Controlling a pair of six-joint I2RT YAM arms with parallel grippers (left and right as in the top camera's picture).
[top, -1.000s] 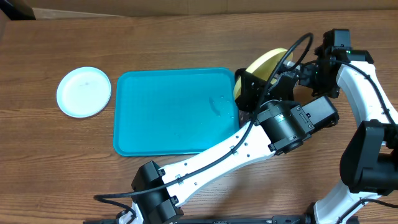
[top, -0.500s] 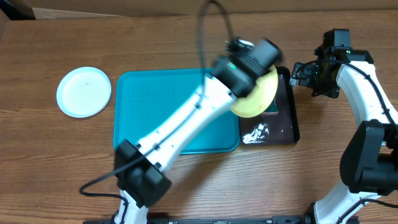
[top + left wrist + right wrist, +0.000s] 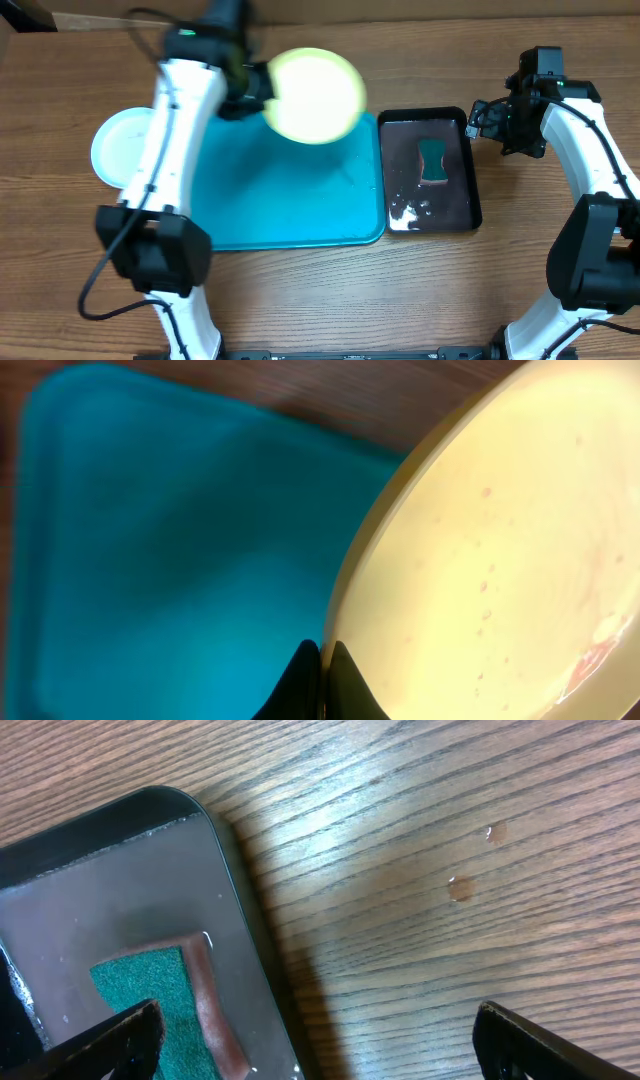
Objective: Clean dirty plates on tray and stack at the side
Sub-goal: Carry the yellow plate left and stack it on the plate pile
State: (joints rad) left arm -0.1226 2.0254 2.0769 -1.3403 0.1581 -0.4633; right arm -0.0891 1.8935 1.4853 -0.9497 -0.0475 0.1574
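My left gripper (image 3: 262, 92) is shut on the rim of the pale yellow plate (image 3: 315, 95) and holds it tilted in the air over the back edge of the turquoise tray (image 3: 280, 200). In the left wrist view the black fingers (image 3: 310, 675) pinch the plate's edge (image 3: 500, 540), and a faint reddish smear (image 3: 592, 655) shows on its face above the tray (image 3: 150, 540). The white plate (image 3: 135, 148) lies on the table left of the tray. The light blue plate is out of view. My right gripper (image 3: 487, 118) is open and empty beside the black tray's back right corner.
The glossy black tray (image 3: 462, 200) sits right of the turquoise tray, wet, with a green sponge (image 3: 433, 160) and white foam (image 3: 405, 213) in it. The right wrist view shows its corner (image 3: 120, 860), the sponge (image 3: 150, 990) and water drops (image 3: 460, 888) on the wood.
My left arm has swung the yellow plate left, from over the black tray to over the turquoise tray's back edge. The sponge has come into view. The right arm has not moved.
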